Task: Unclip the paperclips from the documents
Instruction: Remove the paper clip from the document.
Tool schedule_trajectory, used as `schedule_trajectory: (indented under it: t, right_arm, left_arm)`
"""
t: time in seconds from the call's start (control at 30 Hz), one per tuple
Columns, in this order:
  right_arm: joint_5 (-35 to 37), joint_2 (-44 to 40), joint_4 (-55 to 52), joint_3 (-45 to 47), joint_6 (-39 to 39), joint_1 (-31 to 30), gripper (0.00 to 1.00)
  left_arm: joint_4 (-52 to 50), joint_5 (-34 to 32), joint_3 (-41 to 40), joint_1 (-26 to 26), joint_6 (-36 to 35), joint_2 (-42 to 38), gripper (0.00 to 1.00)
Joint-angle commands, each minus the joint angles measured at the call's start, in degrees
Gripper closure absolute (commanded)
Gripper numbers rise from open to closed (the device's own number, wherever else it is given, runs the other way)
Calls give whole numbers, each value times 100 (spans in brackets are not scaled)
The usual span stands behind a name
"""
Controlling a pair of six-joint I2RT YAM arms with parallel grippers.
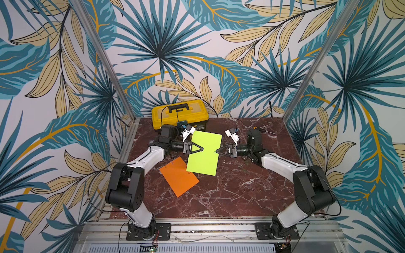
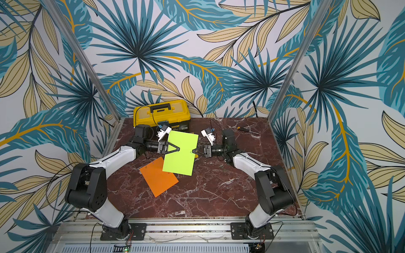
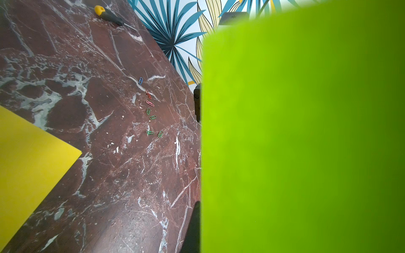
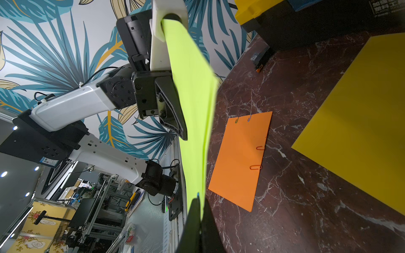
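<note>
1. Left jaws: pressed shut on one long edge of the lime green sheet (image 1: 205, 162), which is held raised above the tabletop (image 1: 232, 192).
2. Right jaws: pinching the opposite edge, at a paperclip (image 1: 213, 151) fixed there.
3. Orange sheet (image 1: 178, 177): flat on the tabletop, with four clipped paperclips (image 4: 256, 167) on two of its edges.
4. Yellow sheet (image 4: 361, 120): flat nearby.
5. Loose paperclips (image 3: 151, 110): scattered on bare tabletop.

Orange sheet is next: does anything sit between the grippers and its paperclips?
Only the lime green sheet, held raised by the left gripper and right gripper; in both top views it overlaps part of the orange sheet's far right edge. The right wrist view shows four paperclips uncovered.
</note>
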State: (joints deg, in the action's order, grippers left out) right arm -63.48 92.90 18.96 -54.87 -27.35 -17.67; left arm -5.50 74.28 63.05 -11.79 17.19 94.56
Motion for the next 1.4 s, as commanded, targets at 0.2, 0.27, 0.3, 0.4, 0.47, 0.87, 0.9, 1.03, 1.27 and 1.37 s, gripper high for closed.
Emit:
schedule_trajectory:
  t: [0.2, 0.27, 0.3, 0.4, 0.47, 0.87, 0.9, 1.03, 1.27, 1.37]
  right_arm:
    - [-13, -172, -333, 126, 208, 159, 100]
    - [-12, -185, -386, 126, 238, 174, 100]
    - [-7, -193, -414, 126, 256, 176, 99]
    - [1, -216, -490, 134, 309, 192, 99]
    - [12, -236, -508, 143, 323, 210, 99]
    - [29, -266, -586, 143, 354, 282, 98]
    - [29, -272, -591, 143, 357, 286, 97]
    - [29, -278, -625, 157, 387, 296, 96]
    - [38, -316, -746, 152, 467, 330, 95]
    - [29, -323, -762, 152, 479, 352, 95]
  left_arm:
    - [63, -38, -64, 81, -119, -99, 100]
    - [55, -36, -75, 89, -119, -105, 100]
    - [58, -37, -73, 92, -128, -105, 100]
    - [58, -37, -75, 93, -130, -114, 100]
    - [56, -39, -82, 95, -132, -114, 100]
    - [57, -45, -99, 103, -136, -122, 100]
    - [57, -46, -96, 106, -132, -113, 100]
    - [58, -45, -92, 106, -137, -114, 100]
    - [62, -45, -82, 111, -129, -113, 100]
    - [58, -46, -74, 107, -128, -114, 100]
